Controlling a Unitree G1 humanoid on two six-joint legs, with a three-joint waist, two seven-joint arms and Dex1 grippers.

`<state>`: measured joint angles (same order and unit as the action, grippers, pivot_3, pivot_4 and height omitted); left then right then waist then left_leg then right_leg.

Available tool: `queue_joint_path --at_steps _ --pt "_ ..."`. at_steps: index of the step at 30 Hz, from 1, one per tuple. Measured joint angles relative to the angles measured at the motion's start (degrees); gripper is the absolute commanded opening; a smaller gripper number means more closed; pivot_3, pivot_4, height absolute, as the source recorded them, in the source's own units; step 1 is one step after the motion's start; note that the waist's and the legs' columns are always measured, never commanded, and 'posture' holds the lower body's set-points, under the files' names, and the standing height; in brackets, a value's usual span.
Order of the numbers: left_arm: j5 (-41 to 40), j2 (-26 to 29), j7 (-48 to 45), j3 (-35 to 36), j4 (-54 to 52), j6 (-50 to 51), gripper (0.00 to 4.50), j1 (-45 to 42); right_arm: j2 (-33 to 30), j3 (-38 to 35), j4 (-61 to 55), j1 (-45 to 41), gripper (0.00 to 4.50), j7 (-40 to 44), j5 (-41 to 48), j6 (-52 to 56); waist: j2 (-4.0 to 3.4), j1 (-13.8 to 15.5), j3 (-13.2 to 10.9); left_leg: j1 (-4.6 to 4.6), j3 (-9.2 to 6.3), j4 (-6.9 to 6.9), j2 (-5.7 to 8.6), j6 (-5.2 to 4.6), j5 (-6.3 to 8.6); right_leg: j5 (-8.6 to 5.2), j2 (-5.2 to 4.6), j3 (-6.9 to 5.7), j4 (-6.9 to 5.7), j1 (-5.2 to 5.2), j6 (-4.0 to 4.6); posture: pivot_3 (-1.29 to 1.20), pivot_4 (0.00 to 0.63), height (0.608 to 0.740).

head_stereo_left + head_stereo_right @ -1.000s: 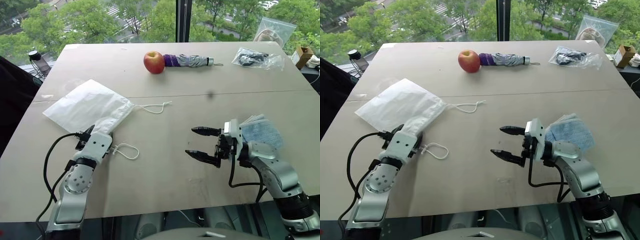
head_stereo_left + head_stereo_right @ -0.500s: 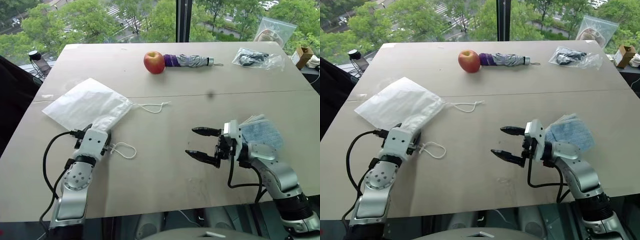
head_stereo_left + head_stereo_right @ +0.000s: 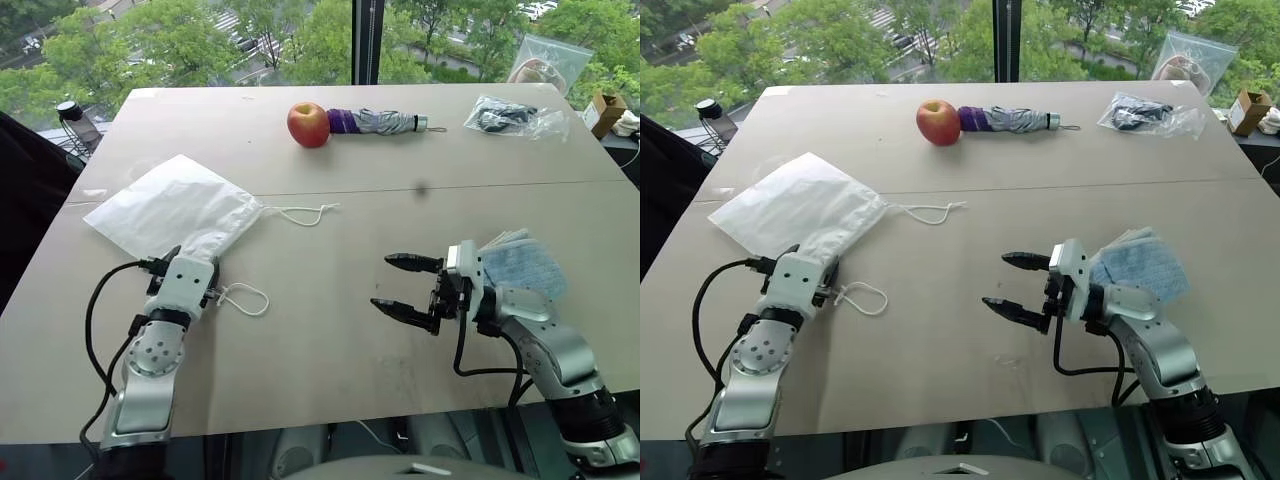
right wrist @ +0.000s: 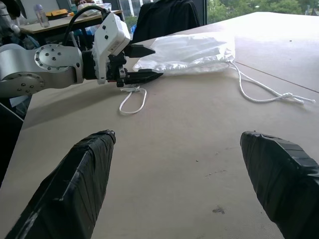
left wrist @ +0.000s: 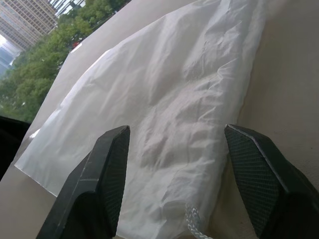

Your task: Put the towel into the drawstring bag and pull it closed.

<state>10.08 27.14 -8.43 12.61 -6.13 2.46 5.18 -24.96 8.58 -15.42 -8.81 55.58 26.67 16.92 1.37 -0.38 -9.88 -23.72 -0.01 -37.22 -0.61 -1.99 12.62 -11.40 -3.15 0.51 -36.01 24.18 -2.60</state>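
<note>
The left gripper (image 5: 172, 184) is sitting with its 2 fingers apart over the mouth of the bag (image 3: 178, 206), grasping nothing. The right gripper (image 3: 408, 287) is released too; the towel (image 3: 520, 264) is lying behind it. The left gripper should pinch only 1 layer, so the mouth opens.

Silver-grey jointed arms with looping black cables end in white wrist blocks and black two-fingered claws
</note>
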Motion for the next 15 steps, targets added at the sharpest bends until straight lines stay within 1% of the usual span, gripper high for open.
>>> queue_joint_path --at_steps 2,6,9,11,15 --pt "0.17 0.32 -0.13 -0.28 0.07 -0.29 3.12 -0.02 0.0 0.0 0.0 0.11 4.3 -0.06 -0.01 0.0 0.0 0.0 0.0 0.0 0.0 0.0 0.0 0.0 0.0 0.0 -0.01 0.0 0.0 0.0 0.0 0.0 0.15 0.74" --pt "1.74 0.87 -0.5 -2.18 1.93 -0.54 3.12 -3.09 0.13 -0.01 -0.01 0.14 4.3 -0.57 -0.04 0.0 0.01 0.34 0.01 0.0 -0.03 -0.02 0.01 0.0 0.0 0.0 0.01 -0.03 -0.02 -0.01 0.0 0.0 0.15 0.74" --pt "2.68 1.24 -1.1 -4.26 2.99 -0.08 3.12 -8.35 0.19 -0.01 -0.01 0.15 4.3 -0.9 -0.08 0.0 0.02 0.71 0.01 -0.01 -0.03 -0.05 0.04 0.0 -0.01 0.02 0.03 -0.04 -0.03 -0.01 -0.02 0.0 0.15 0.74" --pt "3.05 1.23 -1.17 -5.05 3.68 0.05 3.12 -11.57 0.27 0.02 -0.02 0.11 4.3 -0.91 -0.11 -0.01 0.04 0.93 0.03 -0.01 -0.02 -0.05 0.05 0.0 -0.01 0.14 0.04 -0.03 -0.03 -0.02 -0.22 0.0 0.15 0.74" --pt "4.38 0.67 -0.95 -8.0 10.13 0.26 3.12 -18.28 0.25 0.02 0.0 0.14 4.3 -0.95 -0.26 -0.08 0.04 1.05 0.03 -0.01 -0.04 -0.06 0.08 0.0 -0.01 0.15 0.11 -0.05 -0.08 -0.01 -0.24 0.0 0.15 0.74"
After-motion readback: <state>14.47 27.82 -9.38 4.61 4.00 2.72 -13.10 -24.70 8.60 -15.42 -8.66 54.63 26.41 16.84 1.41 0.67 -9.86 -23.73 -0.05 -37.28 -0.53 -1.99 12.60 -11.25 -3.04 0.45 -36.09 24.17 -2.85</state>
